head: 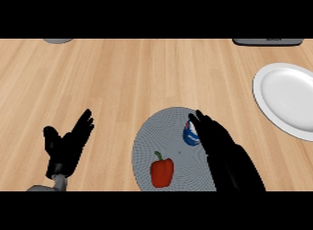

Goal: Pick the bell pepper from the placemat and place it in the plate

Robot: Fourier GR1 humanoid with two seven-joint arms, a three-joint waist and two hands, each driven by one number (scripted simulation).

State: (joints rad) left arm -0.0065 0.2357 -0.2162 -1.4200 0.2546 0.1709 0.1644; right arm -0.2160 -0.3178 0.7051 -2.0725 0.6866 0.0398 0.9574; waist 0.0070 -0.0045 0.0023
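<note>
A red bell pepper (162,172) with a green stem lies on the near part of the round grey placemat (160,130). The white plate (293,101) sits at the right edge of the wooden counter. My right hand (219,143) reaches over the placemat's right side with straight fingers, just right of the pepper and apart from it. It partly hides a blue and white object (190,134) on the mat. At the lower left my left hand (67,144) rests open, fingers up.
A grey object (58,40) shows at the counter's far left edge. A dark flat object (266,42) lies at the far right edge. Bare wood stretches between the placemat and the far edge.
</note>
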